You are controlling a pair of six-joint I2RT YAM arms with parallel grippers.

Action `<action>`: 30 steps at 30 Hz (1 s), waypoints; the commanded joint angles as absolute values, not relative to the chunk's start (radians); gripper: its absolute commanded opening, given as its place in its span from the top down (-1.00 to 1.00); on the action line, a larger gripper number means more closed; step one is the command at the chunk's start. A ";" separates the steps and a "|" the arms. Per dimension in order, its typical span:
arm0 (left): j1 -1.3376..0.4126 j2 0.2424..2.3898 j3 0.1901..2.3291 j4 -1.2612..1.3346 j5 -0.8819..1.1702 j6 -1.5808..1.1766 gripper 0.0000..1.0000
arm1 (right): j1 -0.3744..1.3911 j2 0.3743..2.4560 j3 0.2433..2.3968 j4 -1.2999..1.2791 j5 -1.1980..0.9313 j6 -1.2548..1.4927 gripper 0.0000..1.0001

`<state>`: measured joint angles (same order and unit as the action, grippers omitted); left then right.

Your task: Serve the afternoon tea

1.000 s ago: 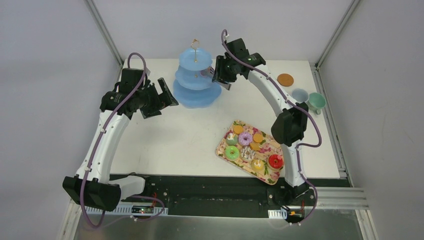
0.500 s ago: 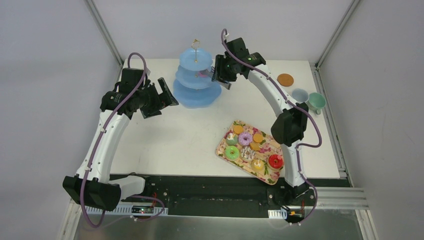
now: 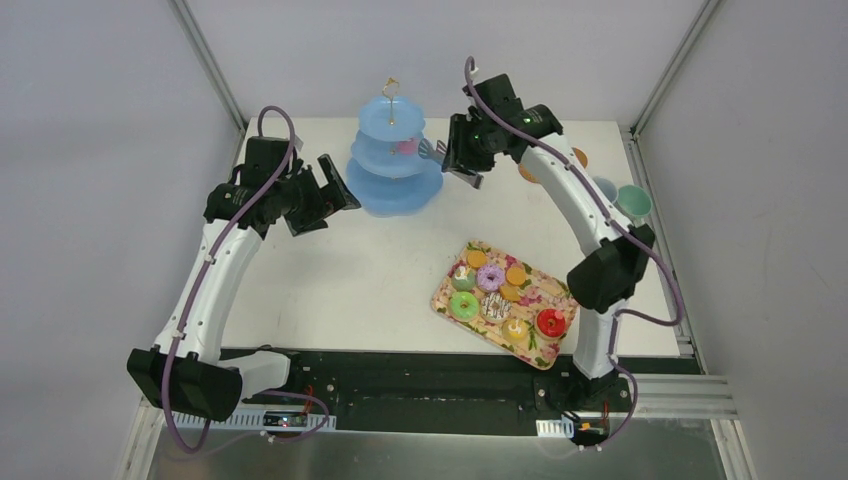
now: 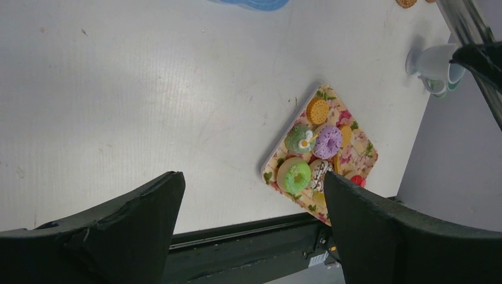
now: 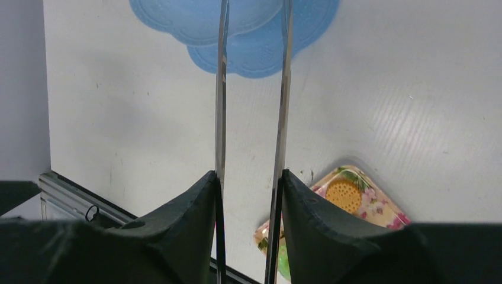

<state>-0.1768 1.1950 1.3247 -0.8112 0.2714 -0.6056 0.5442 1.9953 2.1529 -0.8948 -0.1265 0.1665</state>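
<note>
**One sweet on the stand, the tray waits its turn**

The right jaws are closed part-way on a pair of metal tongs [image 5: 220,89], pinching both blades between them. The blades stand a little apart and run out of the top of the wrist view, so from there I cannot tell what the tips hold. From above the tips look bare, poised just beside the middle tier of the blue three-tier stand [image 3: 395,195]. On that tier lies a pink donut [image 3: 407,148], apart from the tongs. The left jaws hang wide open with nothing between them, on the stand's other side, above the white surface [image 3: 330,270].

The rest of the tea sits on the flowered tray [image 3: 441,298] at the front right: green donut [image 3: 463,305], purple donut [image 3: 490,277], red donut [image 3: 551,322], orange biscuits [image 3: 516,274] and small cupcakes [image 3: 461,275], all packed close.

My read: one delivery looks finished and fetching another sweet is the step in hand. The next move calls for swinging the tongs over to the tray and lowering the tips either side of a single sweet without nudging its neighbours. Then comes a gentle squeeze, because these small round pieces could slip out
</note>
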 commanded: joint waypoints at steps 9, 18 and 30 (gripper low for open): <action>-0.178 1.199 1.247 -0.707 0.349 -0.658 -0.83 | 0.548 1.374 1.584 -1.076 -0.013 0.242 0.14; -0.179 1.190 1.138 -0.634 0.403 -0.707 -0.83 | 0.551 1.087 1.316 -1.226 -0.091 0.387 0.19; -0.181 1.193 1.142 -0.647 0.415 -0.697 -0.82 | 0.584 1.154 1.344 -1.377 -0.008 0.350 0.22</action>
